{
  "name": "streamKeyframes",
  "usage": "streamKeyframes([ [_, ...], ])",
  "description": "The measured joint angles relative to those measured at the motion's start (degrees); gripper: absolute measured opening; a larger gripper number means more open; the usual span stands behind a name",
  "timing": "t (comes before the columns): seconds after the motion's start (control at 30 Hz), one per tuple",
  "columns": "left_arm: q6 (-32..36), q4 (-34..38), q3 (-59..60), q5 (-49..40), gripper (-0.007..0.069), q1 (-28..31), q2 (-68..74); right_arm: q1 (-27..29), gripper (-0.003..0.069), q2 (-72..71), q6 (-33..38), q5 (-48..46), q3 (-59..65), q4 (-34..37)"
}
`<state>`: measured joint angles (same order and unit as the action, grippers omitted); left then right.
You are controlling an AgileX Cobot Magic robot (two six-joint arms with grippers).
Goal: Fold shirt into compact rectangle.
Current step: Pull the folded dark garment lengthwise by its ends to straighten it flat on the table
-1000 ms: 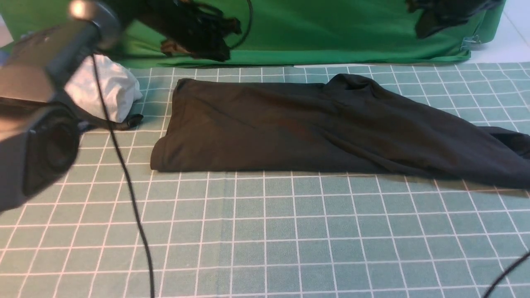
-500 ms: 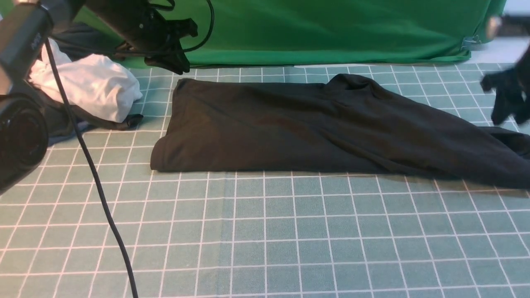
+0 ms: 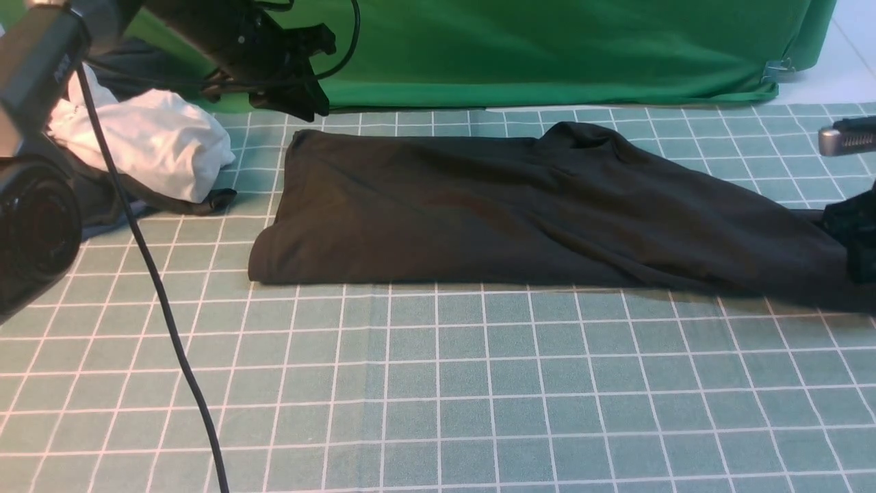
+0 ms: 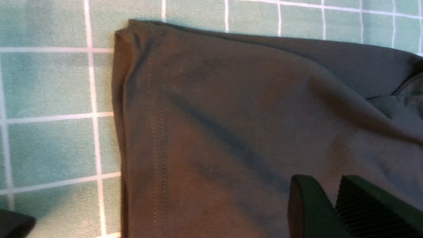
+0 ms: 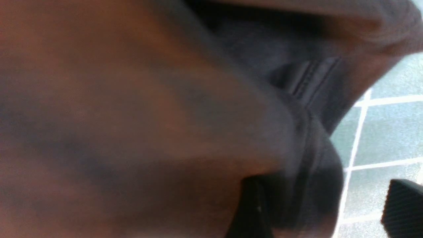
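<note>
The black shirt (image 3: 479,205) lies folded into a long band across the checked table cloth, its right end trailing toward the right edge. My left gripper (image 3: 304,103) hovers above the shirt's far left corner. In the left wrist view that corner and its stitched hem (image 4: 155,109) lie flat, and the left gripper (image 4: 325,181) has its jaws a little apart with nothing between them. My right gripper (image 3: 855,239) is low at the shirt's right end. In the right wrist view the right gripper (image 5: 325,208) is wide open, straddling a rounded fold of the shirt (image 5: 132,115).
A heap of white and dark clothes (image 3: 157,147) sits at the far left beside the shirt. A green backdrop cloth (image 3: 547,48) runs along the back. A black cable (image 3: 164,308) hangs from the left arm (image 3: 34,226) over the near left of the table.
The right gripper dropped from the top right down to the shirt's right end and opened wide. The left arm swung back left, its gripper settling over the far left corner. The shirt stayed put.
</note>
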<state>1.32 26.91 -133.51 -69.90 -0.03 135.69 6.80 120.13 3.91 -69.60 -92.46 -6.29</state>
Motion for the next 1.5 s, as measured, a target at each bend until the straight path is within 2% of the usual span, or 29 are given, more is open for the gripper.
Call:
streamKeyframes([
  [0.17, 0.0, 0.9, 0.0, 1.1, 0.011, 0.0, 0.0, 0.3, 0.0476, 2.6, -0.7, 0.0, 0.0, -0.1],
  [0.23, 0.0, 1.1, 0.0, 1.9, 0.0112, 0.0, 0.0, 0.3, 0.0439, 3.4, -0.7, 0.5, 0.1, 0.1],
  [0.3, 0.0, 1.2, 0.0, 2.3, 0.0115, 0.0, 0.0, 0.3, 0.0346, 3.6, -0.4, 1.0, 0.3, 0.1],
  [0.33, 0.0, 1.3, 0.0, 2.4, 0.0116, 0.0, 0.0, 0.3, 0.0321, 3.6, -0.3, 1.1, 0.3, 0.1],
  [0.4, 0.0, 1.5, 0.0, 2.6, 0.012, 0.0, 0.0, 0.3, 0.0142, 3.6, 0.0, 1.3, -0.2, 0.1],
  [0.43, 0.0, 1.5, 0.0, 2.6, 0.0121, 0.0, 0.0, 0.3, 0.0092, 3.6, 0.1, 0.8, -0.6, 0.1],
  [0.47, 0.0, 1.5, 0.0, 2.6, 0.0122, 0.0, 0.0, 0.3, 0.0092, 3.6, 0.1, 0.8, -0.7, 0.1],
  [0.5, 0.0, 1.5, 0.0, 2.6, 0.0123, 0.0, 0.0, 0.3, 0.0048, 3.6, 0.4, 0.3, -1.8, 0.0],
  [0.8, 0.0, 2.0, 0.0, 2.6, 0.0134, 0.0, 0.0, 0.4, 0.0034, 1.6, 2.0, 0.2, -7.3, -0.3],
  [1.03, 0.0, 1.8, 0.0, 2.6, 0.0143, 0.0, 0.0, 0.5, 0.0036, 1.9, 2.6, 8.3, -7.7, -1.2],
  [1.1, 0.0, 1.2, 0.0, 2.6, 0.0148, 0.0, 0.0, 0.5, 0.0062, 3.0, 2.6, 11.4, -7.7, -2.7],
  [1.2, -1.8, -0.3, 0.0, 2.6, 0.0156, 0.0, 0.3, 0.5, 0.0172, 4.9, 1.7, 13.2, -7.7, -4.6],
  [1.4, -4.1, -2.1, 0.0, 2.0, 0.0196, 0.0, 0.6, 0.6, 0.0515, 6.6, -3.9, 12.6, -7.8, -6.2],
  [1.5, -5.2, -2.2, 0.0, 0.8, 0.0216, 0.0, 0.6, 0.6, 0.0562, 6.6, -5.9, 11.2, -8.1, -5.9],
])
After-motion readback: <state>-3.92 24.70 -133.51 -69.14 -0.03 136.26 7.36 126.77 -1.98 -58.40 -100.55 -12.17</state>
